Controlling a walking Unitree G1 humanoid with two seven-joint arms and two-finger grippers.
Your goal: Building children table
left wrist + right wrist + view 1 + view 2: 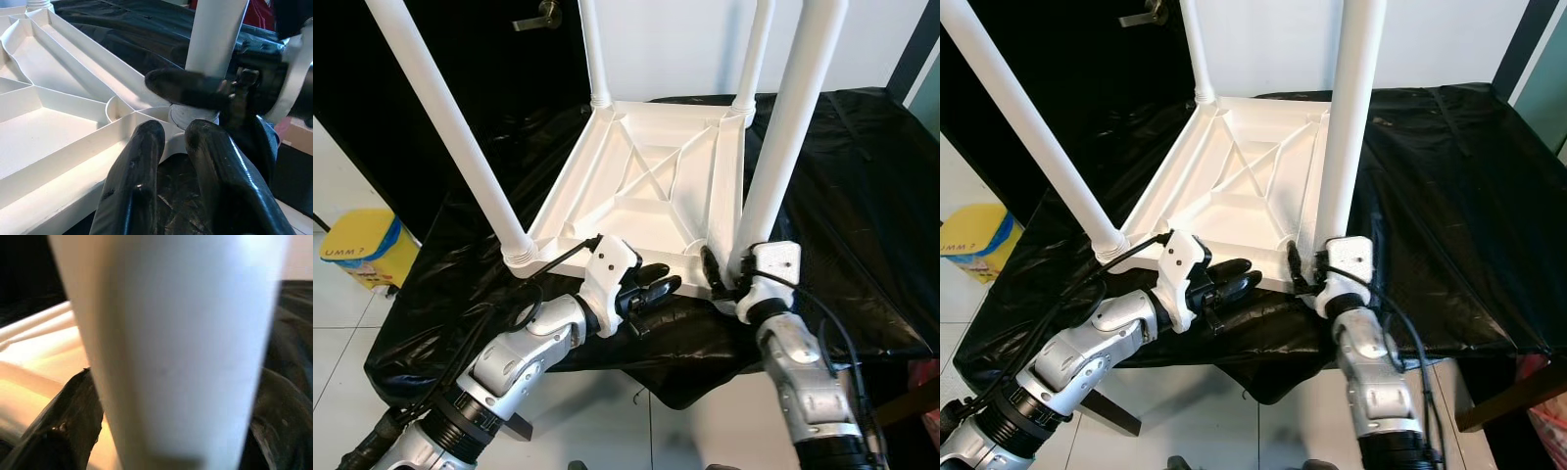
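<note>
Inverted white plastic children's table top [651, 186], ribbed underside up, lying on a surface draped in black plastic sheeting [842, 186], four white tubular legs pointing upward. Right gripper [722, 276] clasps the base of the near-right white tubular leg [793, 127], one finger on each side. Left gripper [651, 289], fingers [137, 181] nearly together and holding nothing, rests at the top's near edge. Yellow bin [362, 250] on the floor at left.

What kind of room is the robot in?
Probably a room in a home or office, used as a workspace. A black-covered table holds an upside-down white children's table, with white floor tiles, a dark door and a yellow bin nearby.
</note>
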